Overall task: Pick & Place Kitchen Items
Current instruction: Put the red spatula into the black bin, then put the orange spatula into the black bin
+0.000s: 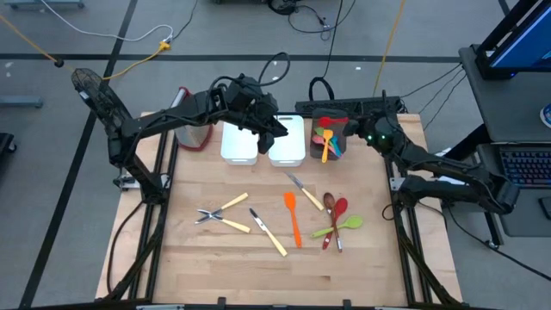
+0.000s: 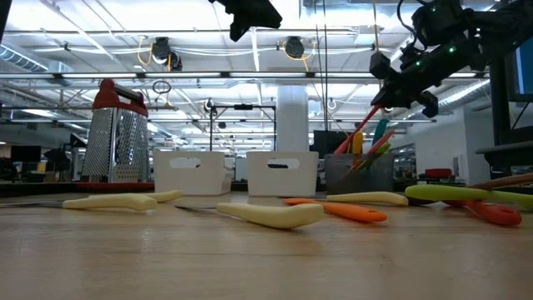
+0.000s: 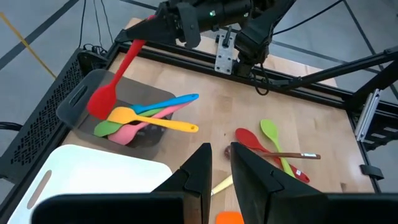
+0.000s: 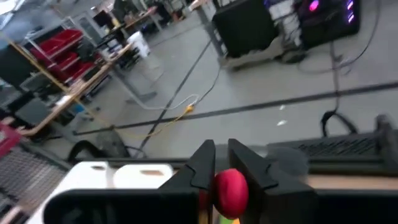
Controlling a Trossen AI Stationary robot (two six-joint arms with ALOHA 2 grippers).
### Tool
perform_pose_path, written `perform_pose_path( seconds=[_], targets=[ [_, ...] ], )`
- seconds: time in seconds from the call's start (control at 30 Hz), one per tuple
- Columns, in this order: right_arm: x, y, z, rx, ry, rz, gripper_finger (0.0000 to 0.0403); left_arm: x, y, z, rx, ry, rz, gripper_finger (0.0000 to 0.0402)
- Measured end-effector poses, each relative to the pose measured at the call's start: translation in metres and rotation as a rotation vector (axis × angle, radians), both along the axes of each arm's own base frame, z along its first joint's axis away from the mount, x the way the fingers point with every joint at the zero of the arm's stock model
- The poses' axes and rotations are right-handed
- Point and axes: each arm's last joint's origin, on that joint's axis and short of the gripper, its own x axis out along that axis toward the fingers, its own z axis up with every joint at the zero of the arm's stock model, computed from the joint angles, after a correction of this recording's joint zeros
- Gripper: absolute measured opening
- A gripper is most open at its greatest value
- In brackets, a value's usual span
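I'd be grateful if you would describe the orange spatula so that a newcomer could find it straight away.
Start at the two white bins at the back of the wooden table, then look toward the front, just right of centre. The orange spatula lies flat there, the only all-orange utensil, between the cream-handled knife and the red and green spoons.

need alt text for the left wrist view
The right gripper holds a red spatula over a dark bin of colourful spoons. Red and green spoons lie on the wooden table, beside a white bin.
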Motion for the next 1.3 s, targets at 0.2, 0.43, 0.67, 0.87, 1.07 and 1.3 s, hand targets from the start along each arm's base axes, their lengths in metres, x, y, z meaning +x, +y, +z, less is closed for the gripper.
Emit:
perform_pose_path(
  seconds=[0.2, 0.43, 0.67, 0.87, 1.07, 1.3],
  targets=[
    [0.005, 0.000, -0.008, -0.018, 0.115, -0.053, 0.0022, 0.001, 0.000, 0.001, 0.002, -0.011, 0.000, 0.0063],
    [0.020, -0.004, -0.019, -0.069, 0.222, -0.077, 0.0023, 0.001, 0.000, 0.001, -0.013, -0.013, 0.007, 0.0063],
    [0.035, -0.009, -0.034, -0.067, 0.253, -0.049, 0.0036, 0.001, 0.000, 0.001, -0.029, -0.013, 0.015, 0.0063],
    [0.043, -0.004, -0.042, -0.051, 0.279, -0.007, 0.0040, 0.002, -0.004, 0.001, -0.028, -0.008, 0.003, 0.0063],
    [0.041, 0.000, -0.035, -0.112, 0.325, 0.024, 0.0082, 0.002, -0.004, 0.001, -0.024, -0.008, 0.000, 0.0063],
    [0.031, 0.005, -0.023, -0.144, 0.358, 0.035, 0.0154, 0.002, -0.004, 0.001, -0.015, -0.009, -0.005, 0.0063]
  ],
)
